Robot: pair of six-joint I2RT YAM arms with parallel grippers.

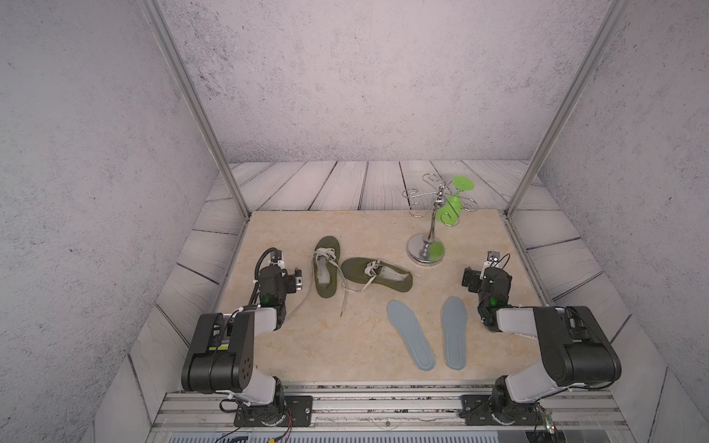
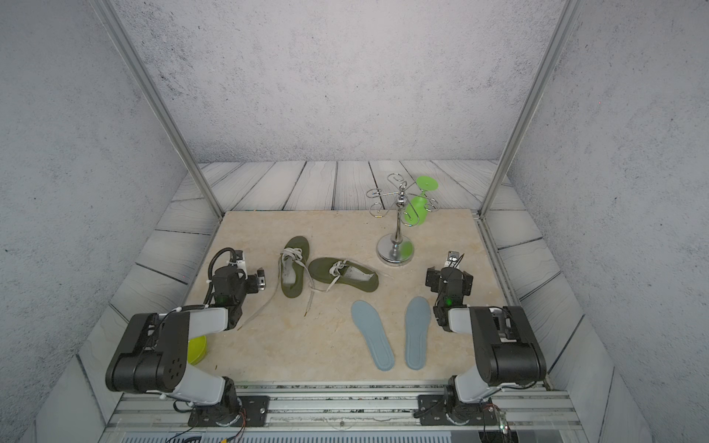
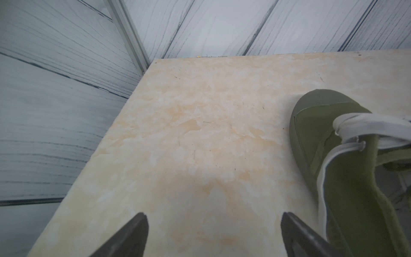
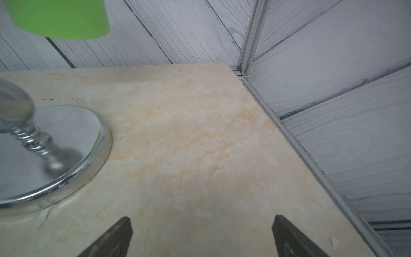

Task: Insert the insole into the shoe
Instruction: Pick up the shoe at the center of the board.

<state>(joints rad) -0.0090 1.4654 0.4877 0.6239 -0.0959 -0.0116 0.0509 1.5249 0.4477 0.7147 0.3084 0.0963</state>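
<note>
On the beige marbled desk (image 1: 345, 345), two olive-green shoes with white laces lie toward the left of the middle. The lengthwise shoe (image 1: 326, 268) points its toe at the back wall. The crosswise shoe (image 1: 378, 274) lies just to its right with its toe touching or nearly touching the first shoe's side, and its heel points right. Both openings face up and show a pale lining, with neither insole inside. A loose lace (image 1: 303, 303) trails from the lengthwise shoe toward the left arm.

Both grey-blue insoles lie flat on the desk nearer the front edge, to the right of the shoes and apart from them. The left insole (image 1: 410, 335) is angled and the right insole (image 1: 454, 331) lies almost straight. They sit side by side without touching.

Behind them stands a chrome stand (image 1: 431, 230) with curled hooks, and a green glass (image 1: 450, 209) hangs upside down from it.

The left claw (image 3: 213, 222) hangs over bare desk with its fingers wide apart and nothing between them, the lengthwise shoe's toe (image 3: 322, 133) close beside it. The right claw (image 4: 201, 224) is likewise spread and empty, near the stand's round base (image 4: 66, 144) and below the glass (image 4: 60, 17).

In a top view a yellow-green round thing (image 2: 197, 349) shows behind the left arm, and I cannot tell what it is.
</note>
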